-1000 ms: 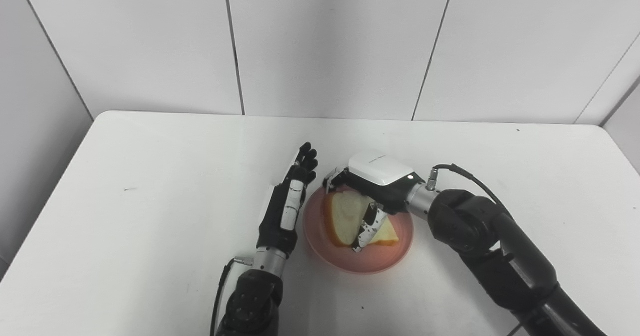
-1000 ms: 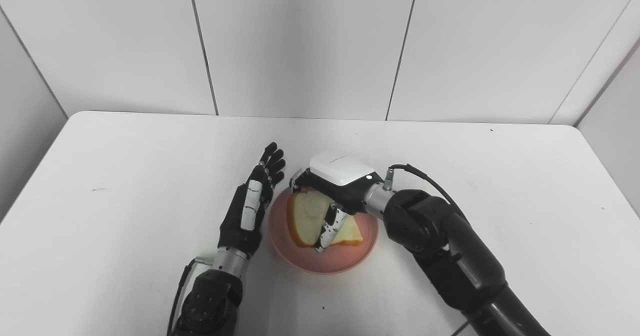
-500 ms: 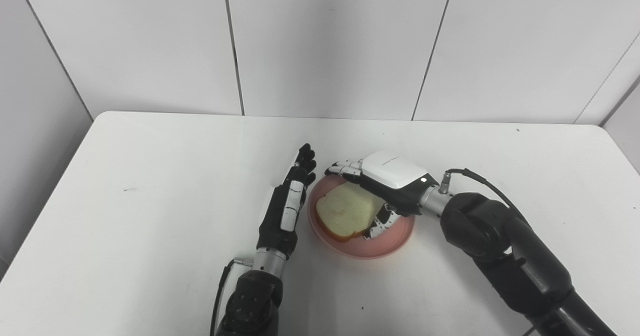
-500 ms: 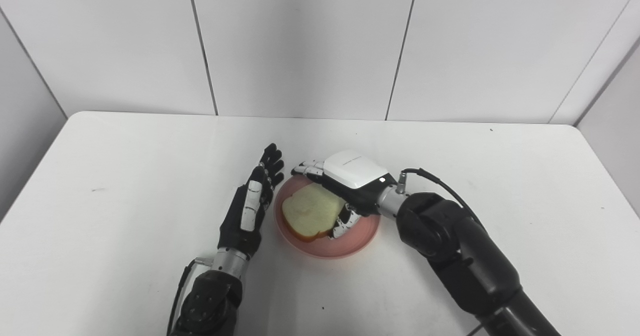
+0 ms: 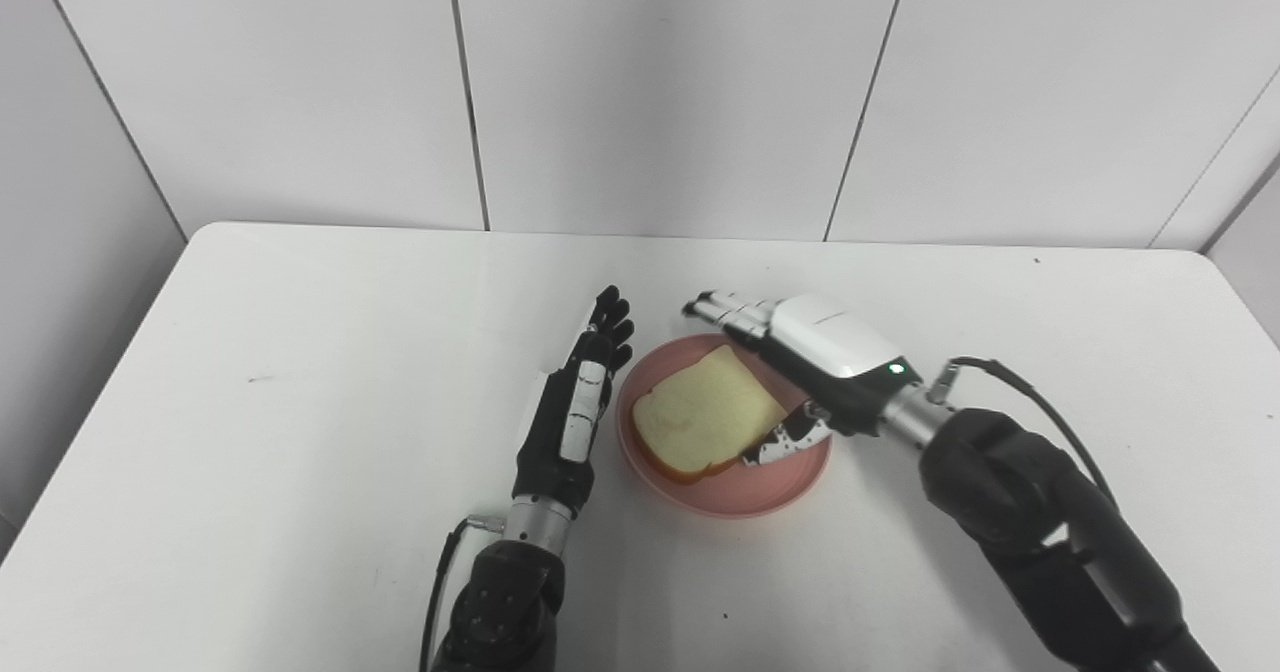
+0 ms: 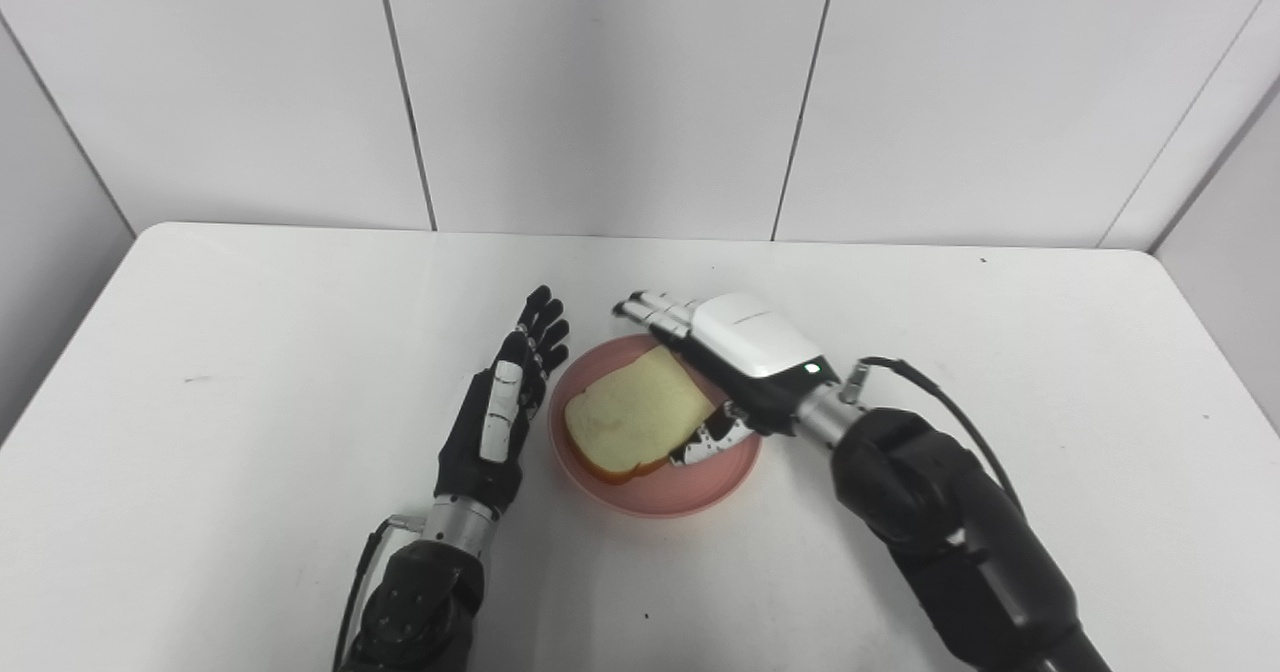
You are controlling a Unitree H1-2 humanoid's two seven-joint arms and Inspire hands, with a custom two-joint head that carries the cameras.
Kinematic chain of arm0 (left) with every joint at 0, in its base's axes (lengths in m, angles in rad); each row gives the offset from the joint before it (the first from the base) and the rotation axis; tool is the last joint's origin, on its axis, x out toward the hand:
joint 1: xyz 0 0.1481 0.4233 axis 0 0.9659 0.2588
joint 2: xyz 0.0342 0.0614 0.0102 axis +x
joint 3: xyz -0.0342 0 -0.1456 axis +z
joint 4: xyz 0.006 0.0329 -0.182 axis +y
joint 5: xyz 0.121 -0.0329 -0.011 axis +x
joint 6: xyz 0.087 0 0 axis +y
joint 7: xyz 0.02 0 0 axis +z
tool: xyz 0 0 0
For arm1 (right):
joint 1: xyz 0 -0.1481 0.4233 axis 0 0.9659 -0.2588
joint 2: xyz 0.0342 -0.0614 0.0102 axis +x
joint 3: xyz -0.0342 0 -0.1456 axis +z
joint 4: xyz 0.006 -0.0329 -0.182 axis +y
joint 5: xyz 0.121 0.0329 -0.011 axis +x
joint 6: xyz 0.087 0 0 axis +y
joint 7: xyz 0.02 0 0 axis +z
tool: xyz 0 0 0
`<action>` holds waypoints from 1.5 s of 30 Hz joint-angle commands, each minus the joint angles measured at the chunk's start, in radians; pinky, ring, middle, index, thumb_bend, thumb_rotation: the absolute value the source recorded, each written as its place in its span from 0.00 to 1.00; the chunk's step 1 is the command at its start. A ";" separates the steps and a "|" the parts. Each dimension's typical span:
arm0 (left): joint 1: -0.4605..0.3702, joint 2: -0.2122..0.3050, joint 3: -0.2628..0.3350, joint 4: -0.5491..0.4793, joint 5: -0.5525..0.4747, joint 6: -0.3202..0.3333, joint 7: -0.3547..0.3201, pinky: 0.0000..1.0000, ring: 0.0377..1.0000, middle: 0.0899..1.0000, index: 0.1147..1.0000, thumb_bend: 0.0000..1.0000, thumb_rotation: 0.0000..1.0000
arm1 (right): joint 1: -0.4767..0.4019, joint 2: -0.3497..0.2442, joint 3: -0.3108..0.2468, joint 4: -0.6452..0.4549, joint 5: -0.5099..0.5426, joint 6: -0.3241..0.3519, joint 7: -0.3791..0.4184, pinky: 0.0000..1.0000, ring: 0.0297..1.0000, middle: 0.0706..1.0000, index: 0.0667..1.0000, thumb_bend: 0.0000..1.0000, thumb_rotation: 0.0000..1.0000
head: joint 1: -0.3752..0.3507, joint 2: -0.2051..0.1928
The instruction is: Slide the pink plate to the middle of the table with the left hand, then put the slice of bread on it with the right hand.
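Pink round plate [image 5: 724,480] sits roughly mid-table on the white tabletop [image 5: 300,432], with the pale, brown-crusted slice of bread [image 5: 706,416] lying flat on it — crust edge toward the plate's near-left rim, fully inside the rim as far as I can see. Right hand [image 5: 812,360], white-backed with black and white fingers, hovers over the plate's far-right side with fingers stretched out toward the back wall and thumb hanging low near the bread's right edge; it grips nothing, and whether the thumb tip touches the bread or just sits beside it I can't tell from either eye view. Left hand [image 6: 500,414], black with a white strip, stands on edge just beside the plate's left rim, fingers straight and together, palm toward the plate, holding nothing; contact with the rim isn't clear. My read: both task steps look done — plate is placed, bread is on it — so this is the release-and-clear stage. Next move calls for lifting the right hand up and back to the right without the thumb dragging the slice or tipping the plate; a lift before any sideways travel seems safest. Left hand only needs to pull away leftward, not nudge the rim.
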 commanded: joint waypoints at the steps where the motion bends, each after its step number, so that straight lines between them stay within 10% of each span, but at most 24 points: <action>1: 0.017 0.014 -0.004 -0.017 0.046 -0.031 0.028 0.99 1.00 1.00 0.94 0.77 1.00 | 0.002 0.015 -0.053 -0.017 0.062 -0.047 -0.076 0.94 0.99 1.00 0.99 0.68 0.25 | -0.003 0.002; 15: 0.037 0.023 0.005 -0.044 0.092 -0.013 0.077 1.00 1.00 1.00 1.00 0.74 1.00 | 0.131 0.176 -0.281 0.048 0.470 -0.032 -0.187 0.97 1.00 1.00 1.00 0.72 0.84 | -0.018 -0.006; 28: 0.049 0.063 0.017 -0.048 0.071 -0.009 0.053 1.00 1.00 1.00 1.00 0.73 1.00 | 0.194 0.334 -0.360 0.077 0.765 -0.010 -0.212 1.00 1.00 1.00 1.00 0.72 0.90 | -0.043 -0.020; 45: 0.053 0.074 0.034 -0.095 -0.036 0.053 0.004 1.00 1.00 1.00 1.00 0.68 1.00 | 0.232 0.422 -0.359 0.087 0.758 0.014 -0.290 1.00 1.00 1.00 1.00 0.65 0.88 | -0.044 -0.026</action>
